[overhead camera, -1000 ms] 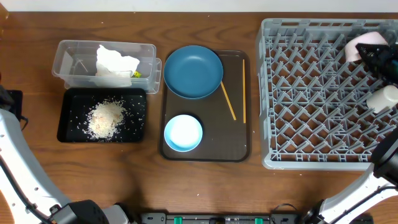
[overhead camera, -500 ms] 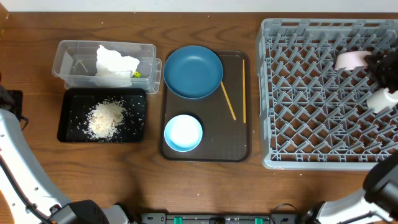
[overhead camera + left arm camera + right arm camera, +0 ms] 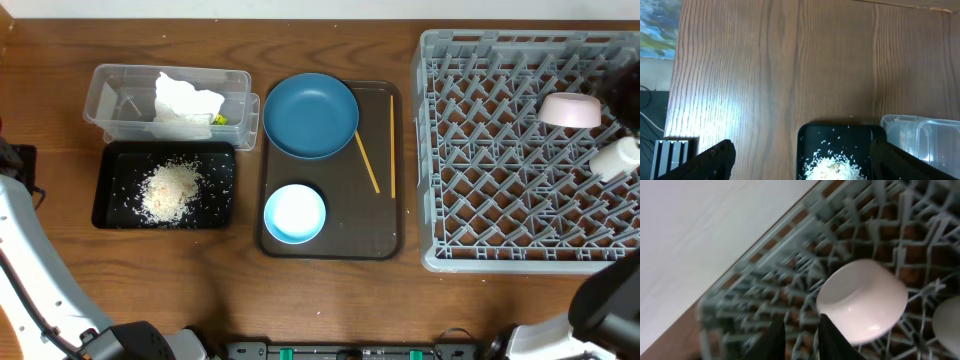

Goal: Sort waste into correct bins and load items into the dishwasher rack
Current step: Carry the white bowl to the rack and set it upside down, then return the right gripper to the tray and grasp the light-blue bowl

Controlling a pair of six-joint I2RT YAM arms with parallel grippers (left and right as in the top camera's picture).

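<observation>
Just ahead of the right gripper's (image 3: 802, 337) black fingers (image 3: 774, 341), the white bowl (image 3: 862, 300) is glossy and faintly pink, on the grey lattice dishwasher rack (image 3: 765, 280). Between the left gripper's (image 3: 801, 150) black fingers lies a black tray (image 3: 810, 134) speckled with whitish rice (image 3: 832, 167). A clear tub (image 3: 920, 137) sits by its right finger, on the brown wood-grain table (image 3: 765, 65). The plate (image 3: 310, 115) is dark blue, the other bowl (image 3: 294, 213) light blue.

A white round bowl (image 3: 862, 300) lies, it seems bottom-up, among the pegs of the grey plastic lattice rack (image 3: 755, 280). Just to its right, a pale rounded cup (image 3: 949, 325) is cut off by the frame edge. The right gripper (image 3: 801, 322) shows two dark fingers (image 3: 832, 340) a narrow gap apart, just beside the bowl's rim.
</observation>
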